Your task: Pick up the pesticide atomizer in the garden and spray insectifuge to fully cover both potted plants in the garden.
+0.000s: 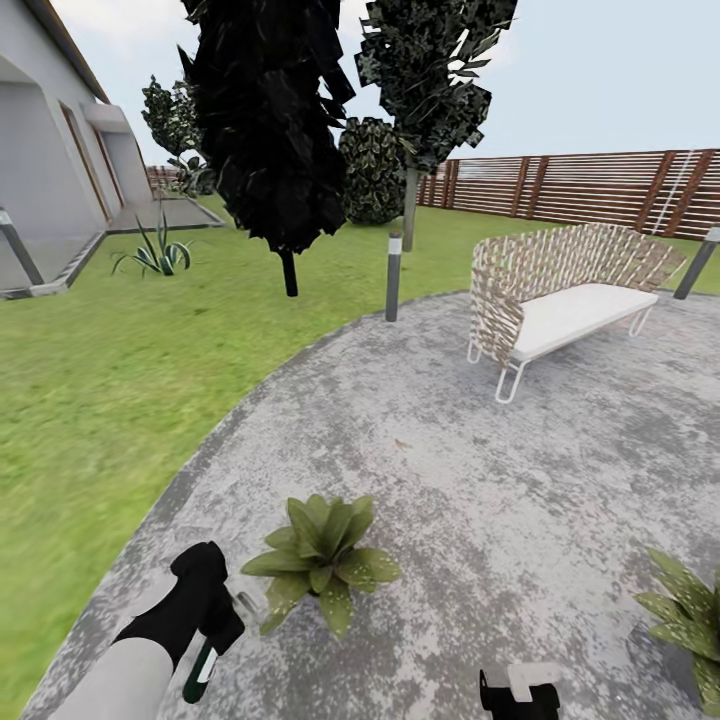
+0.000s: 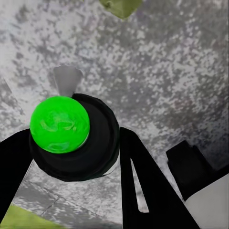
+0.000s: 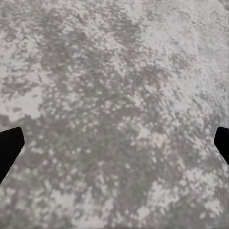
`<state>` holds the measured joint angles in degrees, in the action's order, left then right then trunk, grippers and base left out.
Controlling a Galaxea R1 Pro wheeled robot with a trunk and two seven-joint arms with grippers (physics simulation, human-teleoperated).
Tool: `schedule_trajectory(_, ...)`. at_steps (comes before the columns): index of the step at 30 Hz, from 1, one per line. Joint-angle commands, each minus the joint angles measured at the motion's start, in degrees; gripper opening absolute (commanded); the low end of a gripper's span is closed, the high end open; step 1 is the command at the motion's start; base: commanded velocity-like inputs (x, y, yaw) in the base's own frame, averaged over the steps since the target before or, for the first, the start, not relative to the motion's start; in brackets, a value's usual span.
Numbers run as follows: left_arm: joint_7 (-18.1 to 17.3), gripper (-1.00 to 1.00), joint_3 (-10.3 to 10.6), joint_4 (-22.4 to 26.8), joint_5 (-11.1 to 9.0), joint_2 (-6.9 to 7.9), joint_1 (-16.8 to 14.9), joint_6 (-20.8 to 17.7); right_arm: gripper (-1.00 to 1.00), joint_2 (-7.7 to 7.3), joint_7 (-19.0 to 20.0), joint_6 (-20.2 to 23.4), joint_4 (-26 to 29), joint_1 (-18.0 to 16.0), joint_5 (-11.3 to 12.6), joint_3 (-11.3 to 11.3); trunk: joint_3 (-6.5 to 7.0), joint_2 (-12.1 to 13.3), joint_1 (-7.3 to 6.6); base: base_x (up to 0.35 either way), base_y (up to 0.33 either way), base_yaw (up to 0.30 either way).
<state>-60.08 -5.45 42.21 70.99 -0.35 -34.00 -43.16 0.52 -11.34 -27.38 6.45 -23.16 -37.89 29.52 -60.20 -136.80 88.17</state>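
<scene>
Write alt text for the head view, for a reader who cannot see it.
The left gripper holds the pesticide atomizer beside a potted plant on round grey paving. A second potted plant sits at the right edge. Beyond are a wicker bench, lawn, trees and a wooden fence.

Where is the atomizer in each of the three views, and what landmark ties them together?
Head view: the atomizer is at lower left, gripped in the left gripper, beside the nearer plant.
Left wrist view: the atomizer sits centre-left, seen end-on between the black fingers.
Right wrist view: not in it.
Shared landmark: the mottled grey paving.
</scene>
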Motion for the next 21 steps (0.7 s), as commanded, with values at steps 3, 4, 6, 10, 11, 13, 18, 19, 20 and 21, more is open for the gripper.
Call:
schedule_trajectory(3, -0.4, -1.00, -0.3, 0.1, 0.2, -0.17, 0.0, -0.3, 1.00, -0.09, -0.4, -0.1, 0.0, 0.0, -0.5, 0.3, -0.05, 0.0, -0.01, 0.003, 0.180, 0.000)
schedule_trajectory(4, -0.4, -1.00, -0.3, 0.1, 0.2, -0.18, 0.0, -0.3, 1.00, -0.13, -0.4, -0.1, 0.0, 0.0, -0.5, 0.3, -0.05, 0.0, -0.01, 0.001, 0.047, 0.000)
schedule_trajectory(6, -0.4, -1.00, -0.3, 0.1, 0.2, -0.25, 0.0, -0.3, 1.00, -0.15, -0.4, -0.1, 0.0, 0.0, -0.5, 0.3, -0.05, 0.0, -0.01, 0.000, 0.020, 0.000)
schedule_trajectory(10, -0.4, -1.00, -0.4, 0.1, 0.2, -0.72, 0.0, 3.9, 1.00, -0.17, -0.4, -0.1, 0.0, 0.0, -0.5, 0.3, -0.05, 0.0, -0.01, 0.000, 0.002, -0.199)
schedule_trajectory(11, -0.4, -1.00, -0.4, 0.1, 0.1, -0.67, 0.0, 4.5, 1.00, -0.17, -0.4, -0.1, 0.0, 0.0, -0.5, 0.3, -0.05, 0.0, -0.01, 0.000, 0.000, -0.282)
schedule_trajectory(13, -0.4, -1.00, -0.3, 0.1, -2.4, -0.37, 0.0, 5.3, 1.00, -0.17, -0.4, -0.1, 0.0, 0.0, -0.5, 0.3, -0.05, 0.0, -0.01, 0.008, 0.003, -0.295)
schedule_trajectory(18, -0.3, -1.00, -0.3, 0.1, -5.1, -0.17, 0.0, 5.5, 1.00, -0.17, -0.4, -0.1, 0.0, 0.0, -0.5, 0.3, -0.05, 0.0, -0.01, 0.136, 0.164, -0.200)
schedule_trajectory(19, -0.3, -1.00, -0.3, 0.1, -5.2, -0.21, 0.0, 5.6, 1.00, -0.17, -0.4, -0.1, 0.0, 0.0, -0.5, 0.3, -0.05, 0.0, -0.01, 0.138, 0.146, -0.025)
schedule_trajectory(20, -0.3, -1.00, -0.2, 0.1, -5.2, -0.26, 0.0, 5.6, 1.00, -0.17, -0.4, -0.1, 0.0, 0.0, -0.5, 0.3, -0.05, 0.0, -0.01, 0.088, 0.094, -0.016)
schedule_trajectory(21, -0.3, -1.00, 0.0, 0.1, -5.2, -0.31, 0.0, 5.6, 1.00, -0.17, -0.4, -0.1, 0.0, 0.0, -0.5, 0.3, -0.05, 0.0, -0.01, 0.045, 0.048, -0.008)
